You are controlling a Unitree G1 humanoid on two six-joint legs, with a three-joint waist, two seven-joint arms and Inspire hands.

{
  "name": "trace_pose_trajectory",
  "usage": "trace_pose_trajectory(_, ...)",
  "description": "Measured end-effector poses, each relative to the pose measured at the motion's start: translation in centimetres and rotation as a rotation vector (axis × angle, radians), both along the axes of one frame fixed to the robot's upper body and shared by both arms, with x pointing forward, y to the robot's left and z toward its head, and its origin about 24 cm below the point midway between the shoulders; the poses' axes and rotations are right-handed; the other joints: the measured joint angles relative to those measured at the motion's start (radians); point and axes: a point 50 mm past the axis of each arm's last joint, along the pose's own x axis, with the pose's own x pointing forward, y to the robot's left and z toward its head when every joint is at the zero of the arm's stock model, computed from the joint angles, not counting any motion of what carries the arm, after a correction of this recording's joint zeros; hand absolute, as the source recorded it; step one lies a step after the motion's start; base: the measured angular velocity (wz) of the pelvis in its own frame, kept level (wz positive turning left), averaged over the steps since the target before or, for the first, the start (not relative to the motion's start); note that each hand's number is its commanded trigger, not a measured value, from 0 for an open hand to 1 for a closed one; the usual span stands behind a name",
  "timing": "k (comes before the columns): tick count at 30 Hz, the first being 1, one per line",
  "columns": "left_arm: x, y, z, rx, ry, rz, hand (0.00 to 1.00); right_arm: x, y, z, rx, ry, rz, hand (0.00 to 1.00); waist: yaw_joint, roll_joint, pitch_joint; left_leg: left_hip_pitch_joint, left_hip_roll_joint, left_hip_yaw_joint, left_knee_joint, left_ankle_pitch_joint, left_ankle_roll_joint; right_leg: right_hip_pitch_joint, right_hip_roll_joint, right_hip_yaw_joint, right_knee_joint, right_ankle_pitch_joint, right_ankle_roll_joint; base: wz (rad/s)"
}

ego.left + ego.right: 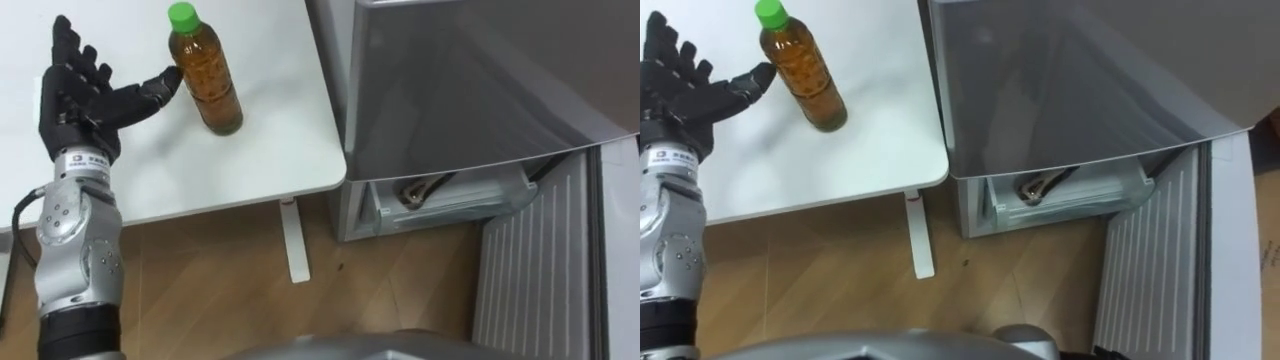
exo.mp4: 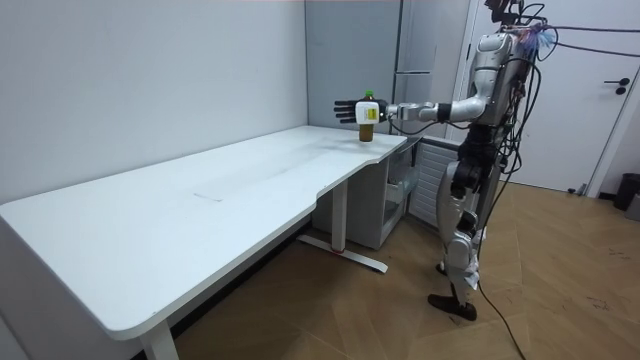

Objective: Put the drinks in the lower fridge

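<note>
A bottle of amber tea (image 1: 206, 74) with a green cap stands upright on the white table (image 1: 270, 150), near its right edge. My left hand (image 1: 82, 92) is open just left of the bottle, fingers spread, with the thumb tip touching or nearly touching the bottle's side. In the room view the same bottle (image 2: 367, 118) stands at the table's far corner beside my outstretched left hand (image 2: 347, 110). The grey fridge (image 1: 470, 80) stands right of the table, its lower door (image 1: 540, 270) swung open, showing the bottom compartment (image 1: 440, 195).
I stand on the wooden floor facing the table corner and the fridge. A white table leg (image 1: 293, 240) stands to the left of the fridge base. A dark item (image 1: 415, 190) lies on the low fridge shelf. The long table (image 2: 180, 220) stretches away to the room view's left.
</note>
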Motion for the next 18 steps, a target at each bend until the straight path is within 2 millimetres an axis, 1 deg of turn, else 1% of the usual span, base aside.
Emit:
trace_pose_trajectory(7,0.36,0.2,-0.37,-0.013,0.019,0.002,0.0,-0.2,-0.1,-0.01,-0.026,0.034,0.065,0.0,-0.003,-0.001,0.0012,0.0,0.0,0.002,0.008,0.0,0.0,-0.001,0.001,0.01,0.005,0.0,0.0,0.0)
trace_pose_trajectory(9,0.47,0.17,-0.33,-0.015,0.019,-0.001,0.0,-0.27,-0.15,-0.01,-0.038,0.046,0.088,0.0,-0.004,-0.001,0.0049,0.0,0.0,0.003,0.009,0.0,0.0,-0.005,0.001,0.013,0.013,0.0,0.0,0.0)
trace_pose_trajectory(11,0.61,0.14,-0.18,-0.016,0.012,-0.007,0.0,-0.29,-0.16,-0.01,-0.041,0.053,0.107,0.0,-0.004,-0.002,0.0056,-0.002,0.0,0.004,0.011,0.0,0.0,-0.006,0.001,0.021,0.013,0.0,0.0,0.0)
trace_pose_trajectory(18,0.72,-0.08,-0.05,-0.014,-0.003,-0.069,0.0,-0.49,-0.19,-0.01,-0.04,0.079,0.134,0.0,-0.014,0.001,0.004,-0.004,0.0,0.003,0.015,-0.001,-0.002,-0.007,0.002,0.021,0.013,-0.004,-0.007,0.0)
